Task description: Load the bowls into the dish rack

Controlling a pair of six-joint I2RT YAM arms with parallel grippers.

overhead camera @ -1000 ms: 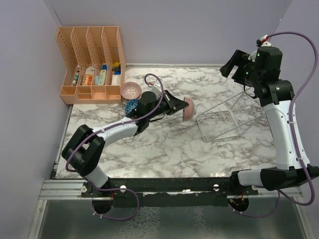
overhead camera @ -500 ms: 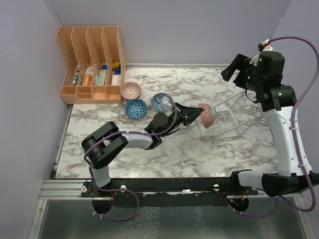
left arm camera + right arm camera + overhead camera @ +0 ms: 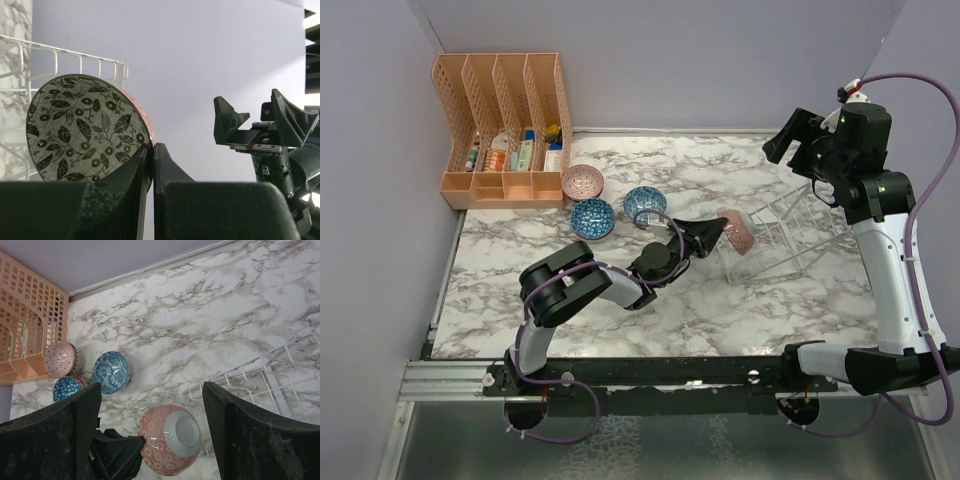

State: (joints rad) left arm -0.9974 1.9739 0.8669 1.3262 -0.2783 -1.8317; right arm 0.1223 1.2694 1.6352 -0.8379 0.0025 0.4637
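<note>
The left arm (image 3: 575, 285) folds at a raised elbow near its base and stretches its forearm low across the marble table (image 3: 770, 320) towards the right. At its end the left gripper (image 3: 722, 229) is pinched tight on the rim of a red-backed bowl (image 3: 738, 231). In the left wrist view the two black fingers (image 3: 172, 172) meet on the bowl's lower edge. The bowl stands on edge there, its black leaf-patterned inside facing the camera and white wires showing behind it. The bowl hangs at the near-left end of the dish rack (image 3: 785, 240), which sits skewed to the table's edges on the right half of the table; whether bowl and wire touch cannot be told. The right arm (image 3: 885, 260) climbs from its base along the table's right side and bends at the top. That holds the right gripper (image 3: 785, 135) high above the rack's far end, its fingers spread wide with nothing between them. Its wrist camera looks down on the red bowl's foot ring. Three more bowls rest on the marble to the left: a pink bowl (image 3: 583, 182) just beside the orange organizer (image 3: 505, 130), a blue bowl (image 3: 592, 218) in front of it and a teal-blue bowl (image 3: 645, 204) to their right.
</note>
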